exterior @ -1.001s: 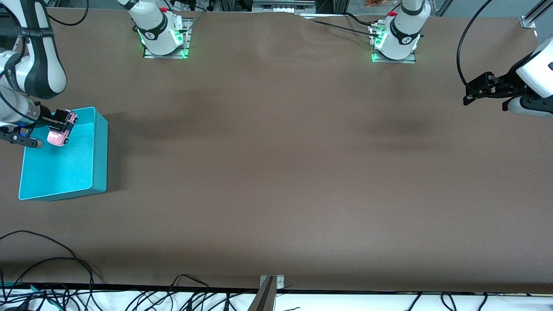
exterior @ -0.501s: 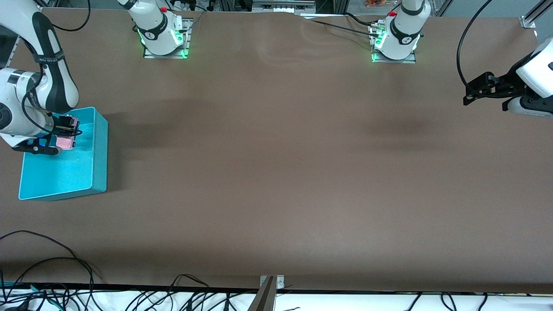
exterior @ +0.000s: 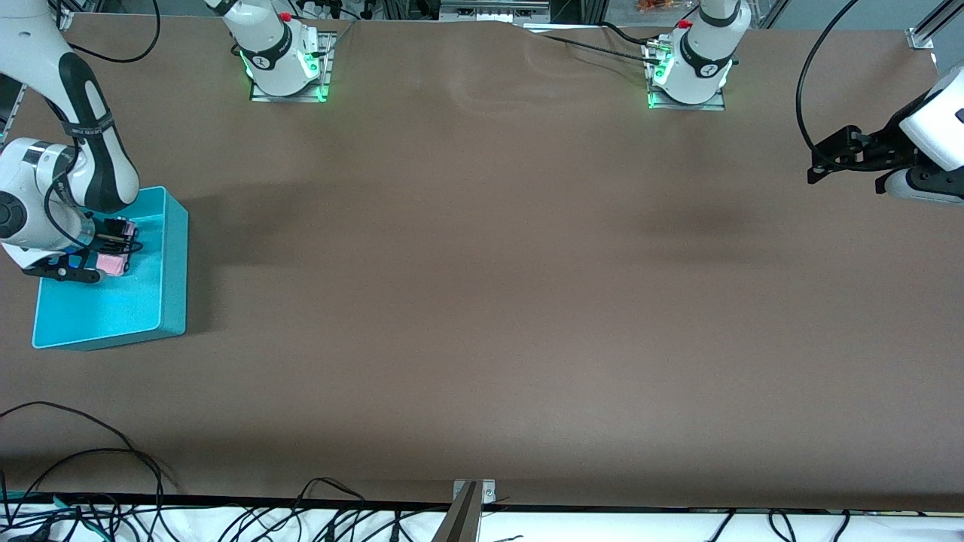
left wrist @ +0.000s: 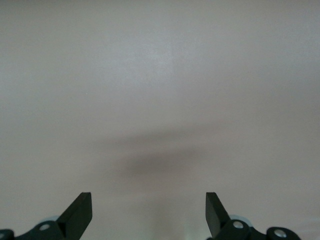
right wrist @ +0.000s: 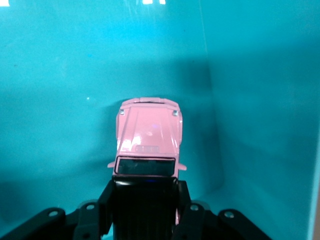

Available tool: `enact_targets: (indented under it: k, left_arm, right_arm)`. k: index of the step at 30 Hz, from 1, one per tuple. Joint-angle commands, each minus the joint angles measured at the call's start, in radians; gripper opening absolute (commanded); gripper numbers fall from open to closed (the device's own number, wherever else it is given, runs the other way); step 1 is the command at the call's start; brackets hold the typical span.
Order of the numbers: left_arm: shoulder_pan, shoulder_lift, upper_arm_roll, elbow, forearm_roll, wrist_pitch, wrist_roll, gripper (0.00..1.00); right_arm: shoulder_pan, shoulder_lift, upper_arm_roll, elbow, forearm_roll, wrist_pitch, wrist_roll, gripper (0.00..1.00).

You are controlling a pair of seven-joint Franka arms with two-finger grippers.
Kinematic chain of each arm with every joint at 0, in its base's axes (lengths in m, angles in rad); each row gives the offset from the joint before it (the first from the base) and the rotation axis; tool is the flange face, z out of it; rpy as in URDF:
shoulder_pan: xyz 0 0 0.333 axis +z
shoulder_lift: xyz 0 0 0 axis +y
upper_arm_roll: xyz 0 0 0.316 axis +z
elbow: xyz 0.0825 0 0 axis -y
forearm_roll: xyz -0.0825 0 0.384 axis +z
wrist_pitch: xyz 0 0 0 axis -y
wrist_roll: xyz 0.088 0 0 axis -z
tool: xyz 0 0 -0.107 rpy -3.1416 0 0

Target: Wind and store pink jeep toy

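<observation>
Inside the turquoise bin (exterior: pixel 162 301), the pink jeep toy (right wrist: pixel 148 131) is held clamped by the right gripper (exterior: pixel 113 245), release judged outstanding, while the left gripper (left wrist: pixel 149 212) waits spread wide over bare table (exterior: pixel 482 301).

The small boxy pink jeep toy (right wrist: pixel 148 131) looks glossy plastic; the turquoise plastic bin (exterior: pixel 170 265) smooth; the brown counter (exterior: pixel 482 301) matt.

From my left wrist camera I see only bare worktop (left wrist: pixel 160 75), pale and even, with a soft dark shadow smeared across it. The left hand (left wrist: pixel 149 212) hangs over it with its two black fingers (left wrist: pixel 80 210) spread wide apart, one toward four o'clock, one toward eight, nothing between them.
</observation>
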Motion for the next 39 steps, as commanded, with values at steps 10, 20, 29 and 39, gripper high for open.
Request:
enact_targets:
  k: [10,20,29,39]
  left_arm:
    - [0.003,0.007,-0.001,0.020,0.003,-0.018,0.001,1.00]
    - [0.003,0.007,-0.001,0.020,0.003,-0.018,0.001,1.00]
    - [0.003,0.007,-0.001,0.020,0.003,-0.018,0.001,1.00]
    - [0.003,0.007,-0.001,0.020,0.003,-0.018,0.001,1.00]
  right_arm:
    - [-0.006,-0.024,0.061,0.013,0.011,-0.059,0.149,1.00]
    - [-0.004,-0.204,0.126,0.014,0.011,-0.309,0.149,1.00]
    - [-0.004,-0.354,0.186,0.020,0.019,-0.478,0.186,1.00]
    - [-0.001,-0.504,0.243,0.016,0.136,-0.515,0.188,1.00]
